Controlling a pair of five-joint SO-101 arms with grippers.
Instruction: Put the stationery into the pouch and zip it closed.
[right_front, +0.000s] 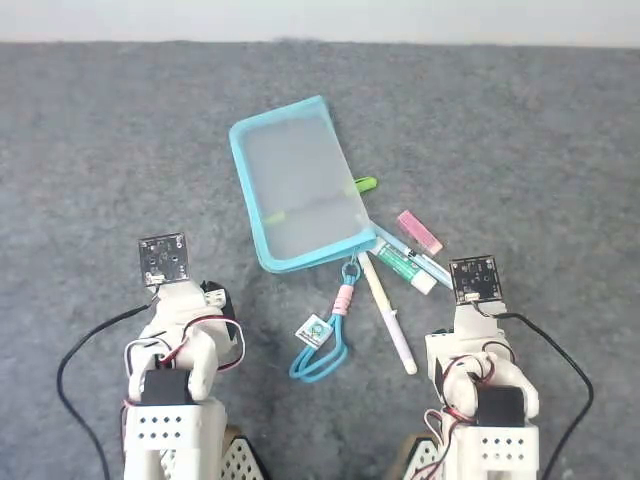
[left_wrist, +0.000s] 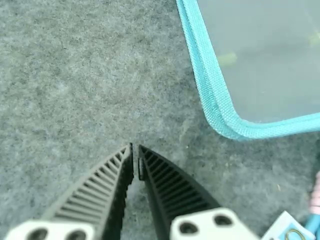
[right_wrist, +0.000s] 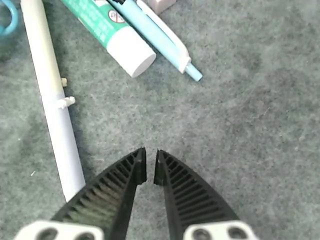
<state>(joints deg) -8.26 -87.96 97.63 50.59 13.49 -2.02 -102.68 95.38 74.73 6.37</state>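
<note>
Nearest, at the near edge of the grey felt table (right_front: 100, 150), both arms hang over bare cloth. The left gripper (left_wrist: 135, 147) has its jaws all but together and holds nothing; the right gripper (right_wrist: 150, 151) is likewise nearly closed and empty.

The pouch (right_front: 295, 190) lies flat in the middle, farther off and between the arms, with its near left corner just beyond the left gripper. It looks soft, light and limp, so it will probably slide or buckle when pushed. The stitched turquoise border is the firmest place to pinch it. Whether the zip is open I cannot tell.

A blue strap loop (right_front: 322, 352) trails toward the near side from the pouch's near right corner. It should give a good hold for pulling the zip.

The white pen (right_front: 388, 315) lies left of the right gripper and just beyond it. It is stiff, smooth and apt to roll, so grip it across the barrel at mid-length. The blue pen (right_front: 412, 256) and the thicker glue stick (right_front: 405, 268) lie side by side, touching, beyond it. Both are rigid and light.

The pink eraser (right_front: 419, 231) sits beside them on the far right. It is small and grippy.

A green marker (right_front: 365, 184) pokes out at the pouch's right edge, inside or under it; I cannot tell which.
</note>
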